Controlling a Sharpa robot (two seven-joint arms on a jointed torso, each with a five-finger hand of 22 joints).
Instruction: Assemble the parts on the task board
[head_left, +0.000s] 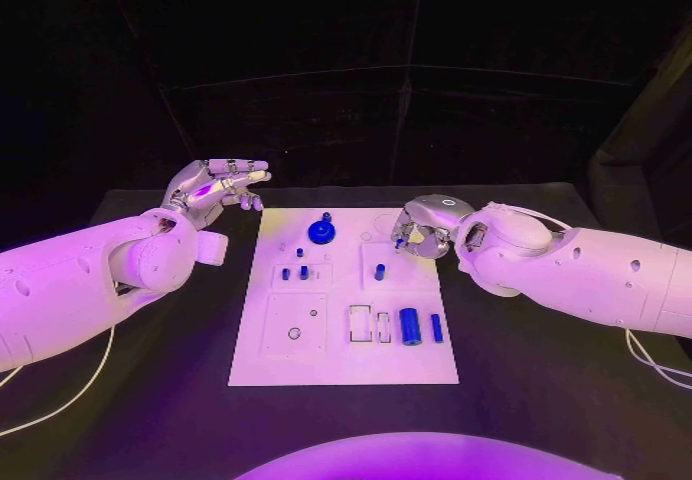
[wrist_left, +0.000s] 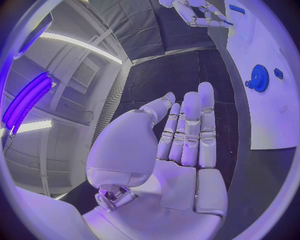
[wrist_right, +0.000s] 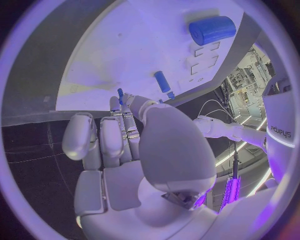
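While the right hand pinches what looks like a small blue peg over the white task board at two o'clock, lower it upright; the left hand hovers open off the board at ten o'clock

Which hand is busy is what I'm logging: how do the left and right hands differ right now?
The left hand holds nothing, its fingers extended; the right hand pinches a small blue pin. The left hand hangs beside the task board, over the black table; the right hand is above the board's far right part. Both are near the board's far end.
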